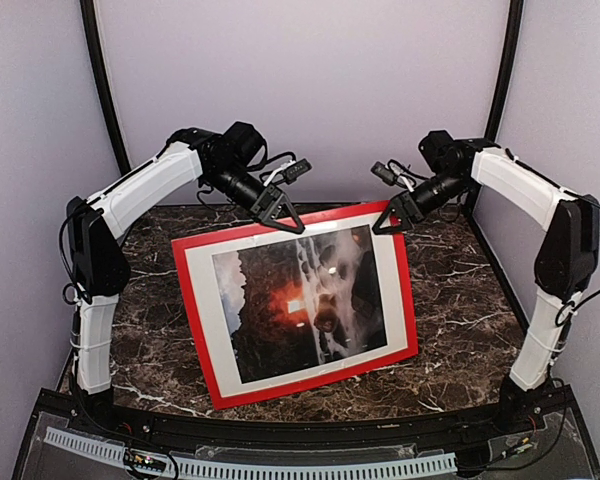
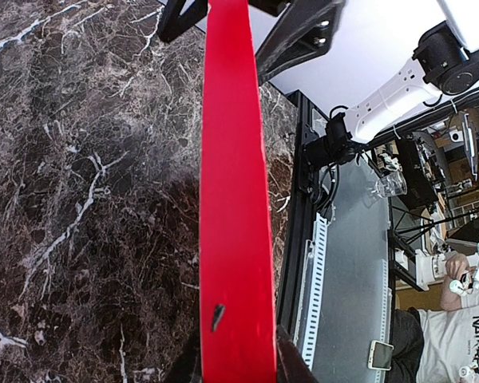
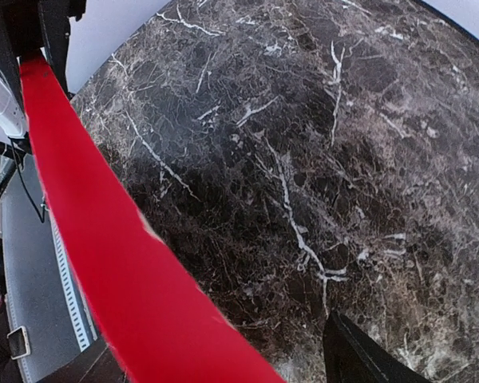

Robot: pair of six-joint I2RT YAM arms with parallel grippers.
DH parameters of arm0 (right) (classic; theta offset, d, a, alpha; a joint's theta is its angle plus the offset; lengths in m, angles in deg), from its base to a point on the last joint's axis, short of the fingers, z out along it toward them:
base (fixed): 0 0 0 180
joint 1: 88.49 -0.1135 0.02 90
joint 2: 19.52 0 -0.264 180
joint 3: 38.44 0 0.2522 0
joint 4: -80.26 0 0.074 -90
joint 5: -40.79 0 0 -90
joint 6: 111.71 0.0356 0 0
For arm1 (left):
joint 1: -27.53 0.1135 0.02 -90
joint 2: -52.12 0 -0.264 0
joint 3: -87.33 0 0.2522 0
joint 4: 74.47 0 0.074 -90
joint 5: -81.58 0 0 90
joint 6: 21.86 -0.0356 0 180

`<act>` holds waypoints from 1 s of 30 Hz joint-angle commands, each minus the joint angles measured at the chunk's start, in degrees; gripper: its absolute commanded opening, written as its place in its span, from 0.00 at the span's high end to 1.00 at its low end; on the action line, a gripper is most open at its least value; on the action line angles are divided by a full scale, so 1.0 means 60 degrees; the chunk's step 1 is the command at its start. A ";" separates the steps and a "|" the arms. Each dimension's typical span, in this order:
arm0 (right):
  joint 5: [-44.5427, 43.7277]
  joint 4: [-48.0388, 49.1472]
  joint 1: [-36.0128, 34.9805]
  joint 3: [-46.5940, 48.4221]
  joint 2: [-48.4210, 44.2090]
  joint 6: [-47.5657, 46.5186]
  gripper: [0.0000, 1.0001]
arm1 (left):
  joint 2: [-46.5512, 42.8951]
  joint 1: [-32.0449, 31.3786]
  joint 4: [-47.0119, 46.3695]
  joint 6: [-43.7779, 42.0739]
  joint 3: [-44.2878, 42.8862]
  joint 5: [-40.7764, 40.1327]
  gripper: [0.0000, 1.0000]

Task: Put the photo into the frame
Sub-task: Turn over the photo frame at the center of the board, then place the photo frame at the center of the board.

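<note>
While stood on edge: frame point(image 1: 195, 300) with photo point(image 1: 280, 300).
Long axis left-right, sky end left; clamped on top by left gripper point(image 1: 288, 224), straddled upper right by right gripper's point(image 1: 385, 224) parted jaws.

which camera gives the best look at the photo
Top external. It shows the whole photo, with its waterfall and orange glow, behind a white mat inside the red frame. Of the frame, both wrist views show only the red rail edge-on; the photo is not visible in either.
</note>
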State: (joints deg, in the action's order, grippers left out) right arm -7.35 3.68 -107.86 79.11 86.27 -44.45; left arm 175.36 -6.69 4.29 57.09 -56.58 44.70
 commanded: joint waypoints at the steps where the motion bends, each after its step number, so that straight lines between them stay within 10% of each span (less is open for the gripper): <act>1: 0.1376 0.0676 0.0435 -0.0897 -0.0549 -0.0416 0.24 | -0.0331 0.0049 -0.0326 -0.0718 -0.0085 0.0664 1.00; 20: 0.3753 0.0960 0.0968 -0.0801 -0.0121 -0.0810 0.73 | -0.0340 0.0148 -0.0580 -0.0520 0.0361 0.0513 0.98; 25: 0.4084 0.1538 0.1266 -0.1274 -0.0376 -0.0319 1.00 | -0.0351 0.0434 -0.0929 -0.0114 0.0447 0.0628 0.72; 30: 0.3930 0.3162 0.1611 -0.2361 -0.1005 0.1374 1.00 | -0.0420 0.0751 -0.1599 0.0629 0.0422 0.0180 0.35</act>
State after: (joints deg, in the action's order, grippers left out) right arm 14.64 12.07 -100.50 68.09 84.90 -44.84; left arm 175.32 -4.39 -0.54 58.01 -54.48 47.32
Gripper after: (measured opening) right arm 0.276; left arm 0.545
